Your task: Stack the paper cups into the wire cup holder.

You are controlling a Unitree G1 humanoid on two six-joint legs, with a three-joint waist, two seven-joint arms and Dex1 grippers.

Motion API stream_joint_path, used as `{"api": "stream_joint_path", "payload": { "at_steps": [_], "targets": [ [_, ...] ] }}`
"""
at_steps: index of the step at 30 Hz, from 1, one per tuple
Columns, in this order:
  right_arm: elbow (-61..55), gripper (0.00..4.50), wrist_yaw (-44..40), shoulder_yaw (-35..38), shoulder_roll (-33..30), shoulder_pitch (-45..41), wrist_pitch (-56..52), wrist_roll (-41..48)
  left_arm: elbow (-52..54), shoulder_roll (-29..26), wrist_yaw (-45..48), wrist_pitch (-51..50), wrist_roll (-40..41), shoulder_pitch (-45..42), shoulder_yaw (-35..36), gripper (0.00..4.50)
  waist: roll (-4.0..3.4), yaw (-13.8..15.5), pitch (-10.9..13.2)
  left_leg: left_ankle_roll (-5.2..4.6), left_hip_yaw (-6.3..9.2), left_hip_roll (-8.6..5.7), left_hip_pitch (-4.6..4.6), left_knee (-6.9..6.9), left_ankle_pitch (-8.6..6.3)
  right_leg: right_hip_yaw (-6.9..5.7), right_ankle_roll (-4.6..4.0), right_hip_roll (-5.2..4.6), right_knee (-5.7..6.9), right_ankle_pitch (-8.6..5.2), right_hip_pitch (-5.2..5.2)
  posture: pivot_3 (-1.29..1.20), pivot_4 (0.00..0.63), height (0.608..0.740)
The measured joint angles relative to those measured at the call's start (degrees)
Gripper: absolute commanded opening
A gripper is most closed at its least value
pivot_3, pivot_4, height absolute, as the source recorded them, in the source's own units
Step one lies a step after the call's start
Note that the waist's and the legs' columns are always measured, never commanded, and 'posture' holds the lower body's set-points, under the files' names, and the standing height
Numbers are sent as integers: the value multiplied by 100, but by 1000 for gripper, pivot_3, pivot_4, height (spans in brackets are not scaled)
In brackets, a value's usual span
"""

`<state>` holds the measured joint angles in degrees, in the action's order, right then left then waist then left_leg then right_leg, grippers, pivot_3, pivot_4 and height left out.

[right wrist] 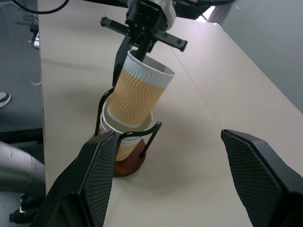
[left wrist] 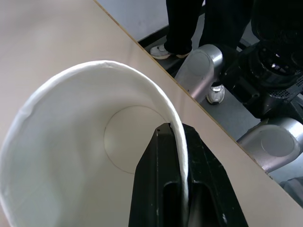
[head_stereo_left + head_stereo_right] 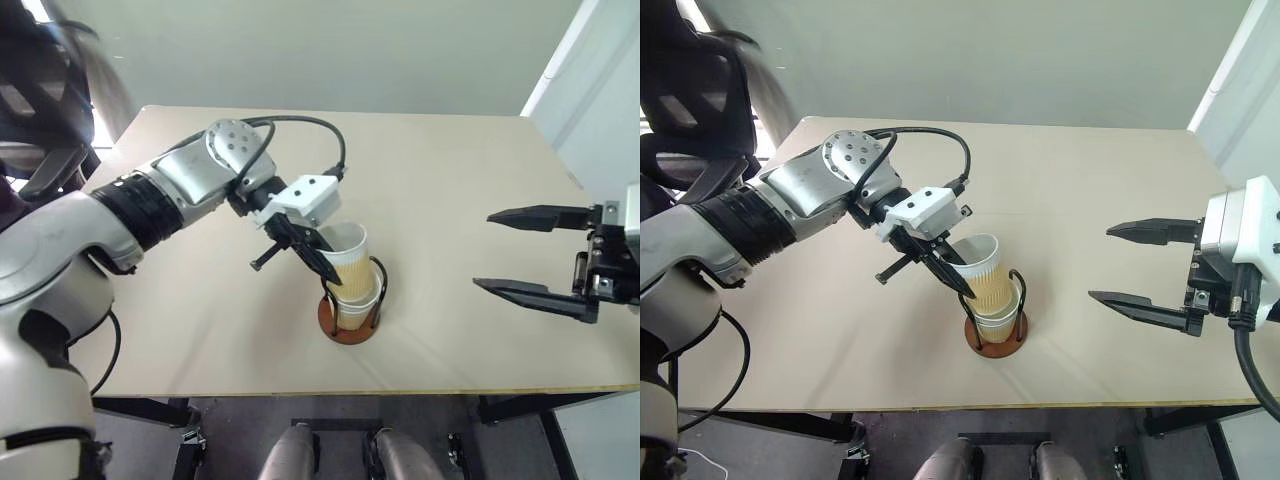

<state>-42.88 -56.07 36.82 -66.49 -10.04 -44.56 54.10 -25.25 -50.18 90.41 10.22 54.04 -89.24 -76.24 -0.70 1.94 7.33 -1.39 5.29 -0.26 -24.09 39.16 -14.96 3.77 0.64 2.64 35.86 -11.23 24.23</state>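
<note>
Right up against my left wrist camera sits the white rim of the tan-yellow ribbed paper cup [image 2: 94, 142], and my left fingers [image 2: 165, 189] are clamped tight on that rim, one inside the wall and one outside. From the head views, my left gripper [image 3: 325, 268] holds this cup tilted, its base already nested into another tan-yellow ribbed cup [image 3: 356, 310] that stands inside the small wire cup holder with black loops and a round reddish-brown disc base [image 3: 346, 330] near the front edge of the beige surface [image 3: 450, 200]. How many cups sit under it I cannot tell. My right gripper [image 3: 535, 255] hangs well apart to the side, fingers spread wide and holding nothing. By my reckoning the stack is nearly built: what's left is straightening this cup, seating it fully, and letting go.
</note>
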Motion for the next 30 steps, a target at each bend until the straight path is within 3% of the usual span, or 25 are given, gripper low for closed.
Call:
{"api": "stream_joint_path", "payload": {
  "at_steps": [4,7,14,22,27,30],
  "targets": [
    [-73,3597,84,95,0,59,-60,77,-62,77,0,76,-42,0,-9,15,0,-5,0,-2,-3,0,0,1,-3,2,1,0,0,-1,-1,0,150,740],
    [-126,3597,114,154,0,96,-101,119,-119,131,0,113,-82,0,-62,611,0,-4,0,-2,-3,0,0,1,-3,2,2,0,0,-1,-1,0,150,740],
    [-178,3597,161,261,-16,152,-152,199,-250,205,1,183,-85,0,-79,2975,0,-5,0,-3,-5,-1,0,1,-5,2,5,0,0,-3,-1,0,150,740],
    [71,3597,134,-232,-18,-57,171,43,-192,163,6,-56,-71,143,551,2975,0,-21,0,-4,-7,-1,1,3,-5,3,8,1,1,-5,-1,0,150,740],
    [696,3597,120,-1403,248,-712,691,-522,-184,-94,6,-841,-101,799,2173,2975,-3,-86,-1,-4,-9,4,5,5,-3,5,10,4,3,-1,0,0,150,740],
    [1387,3597,60,-2109,479,-1005,1068,-1071,381,-857,-277,-1541,-167,1777,3488,2975,-12,-185,-7,7,-13,6,15,1,22,5,8,5,4,5,2,0,150,740]
  ]
}}
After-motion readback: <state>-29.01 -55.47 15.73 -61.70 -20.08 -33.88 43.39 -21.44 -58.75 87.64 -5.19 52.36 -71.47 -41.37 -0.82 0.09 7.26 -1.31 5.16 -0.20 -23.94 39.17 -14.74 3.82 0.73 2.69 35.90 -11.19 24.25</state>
